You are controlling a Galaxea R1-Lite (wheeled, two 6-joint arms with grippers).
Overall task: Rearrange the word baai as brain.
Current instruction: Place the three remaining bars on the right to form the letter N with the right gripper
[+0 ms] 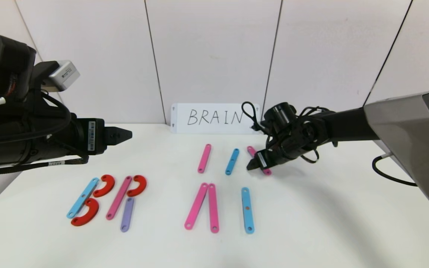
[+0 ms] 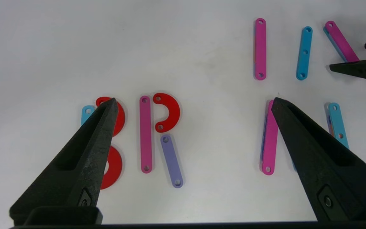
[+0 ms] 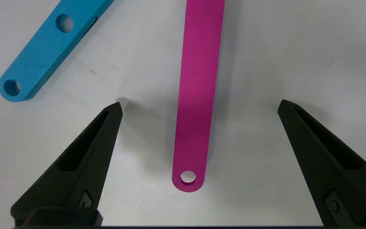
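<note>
The strip letters lie in a row near the table's front. The B is a blue strip (image 1: 83, 197) with two red curves (image 1: 104, 185). The R is a pink strip (image 1: 118, 197), a red curve (image 1: 137, 185) and a purple strip (image 1: 127, 214). Two pink strips (image 1: 196, 206) lean together, and a blue strip (image 1: 247, 210) stands to their right. Behind them lie a pink strip (image 1: 204, 158), a blue strip (image 1: 232, 161) and a slanted pink strip (image 3: 199, 95). My right gripper (image 3: 199, 105) is open low over that slanted strip's near end, a finger on each side and apart from it. My left gripper (image 2: 194, 100) hovers open above the B and R.
A white card (image 1: 214, 118) handwritten BRAIN leans on the back wall. The right arm (image 1: 348, 126) reaches in from the right over the table's back half. The table's front edge and right side are bare white surface.
</note>
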